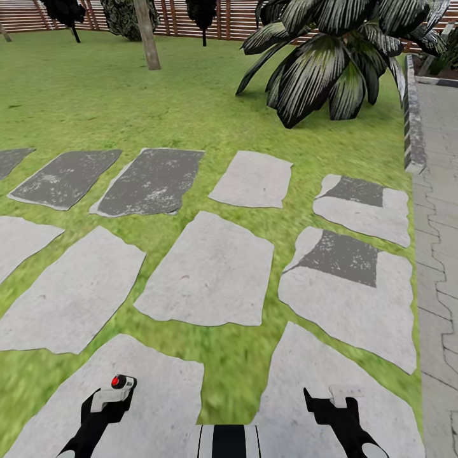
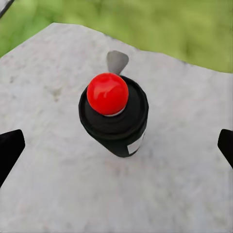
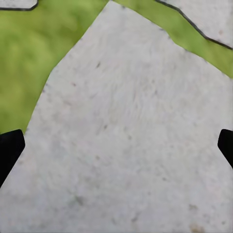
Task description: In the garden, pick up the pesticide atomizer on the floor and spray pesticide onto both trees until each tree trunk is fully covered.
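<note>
Here, my left pincer point(image 2: 116, 145) gapes wide and empty astride the black, red-capped pesticide atomizer point(image 2: 114, 114), which stands upright on a pale stone slab point(image 2: 58, 184), set for closing. My right pincer point(image 3: 116, 145), equally open, holds nothing; far ahead rises a pale mottled tree trunk point(image 1: 147, 35).

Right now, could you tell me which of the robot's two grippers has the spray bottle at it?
The left gripper: the black spray bottle with the red cap sits between its jaws, above a paving stone. The right gripper has only bare stone below.
</note>
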Robot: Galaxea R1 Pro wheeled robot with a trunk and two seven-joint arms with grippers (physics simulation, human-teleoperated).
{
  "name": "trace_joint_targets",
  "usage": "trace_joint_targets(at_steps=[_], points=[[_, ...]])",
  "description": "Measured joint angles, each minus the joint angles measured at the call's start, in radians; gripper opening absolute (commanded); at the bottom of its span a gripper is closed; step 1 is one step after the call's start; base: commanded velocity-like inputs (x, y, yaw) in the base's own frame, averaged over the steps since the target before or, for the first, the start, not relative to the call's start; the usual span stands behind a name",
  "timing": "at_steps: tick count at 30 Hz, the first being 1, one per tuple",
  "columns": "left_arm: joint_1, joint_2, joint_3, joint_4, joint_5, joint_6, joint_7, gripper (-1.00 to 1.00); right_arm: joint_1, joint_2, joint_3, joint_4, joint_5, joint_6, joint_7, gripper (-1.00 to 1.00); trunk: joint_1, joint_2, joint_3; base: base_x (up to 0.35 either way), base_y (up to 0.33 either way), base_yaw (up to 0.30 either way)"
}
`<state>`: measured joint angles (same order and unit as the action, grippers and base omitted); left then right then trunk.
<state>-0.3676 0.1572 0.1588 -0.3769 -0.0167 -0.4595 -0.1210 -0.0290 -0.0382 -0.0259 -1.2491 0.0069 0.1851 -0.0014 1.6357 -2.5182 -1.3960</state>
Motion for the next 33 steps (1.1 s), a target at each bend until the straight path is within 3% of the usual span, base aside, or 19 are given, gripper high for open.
trace_joint_targets(at_steps=[17,23,33], points=[[0.000,0.000,0.000,-0.001,0.000,-0.002,-0.001,1.00,0.000,0.000,0.001,0.000,-0.001,0.000,-0.001,1.00,0.000,0.000,0.000,0.042,0.007,0.000],[0.000,0.000,0.000,-0.001,0.000,-0.003,-0.001,1.00,0.000,0.000,0.001,0.000,-0.001,0.000,-0.001,1.00,0.003,-0.001,-0.031,0.000,0.000,0.000],[0.000,0.000,0.000,-0.001,0.000,-0.003,-0.001,1.00,0.000,0.001,0.001,-0.001,-0.001,0.000,-0.001,1.00,0.003,-0.001,-0.035,0.000,0.000,0.000]])
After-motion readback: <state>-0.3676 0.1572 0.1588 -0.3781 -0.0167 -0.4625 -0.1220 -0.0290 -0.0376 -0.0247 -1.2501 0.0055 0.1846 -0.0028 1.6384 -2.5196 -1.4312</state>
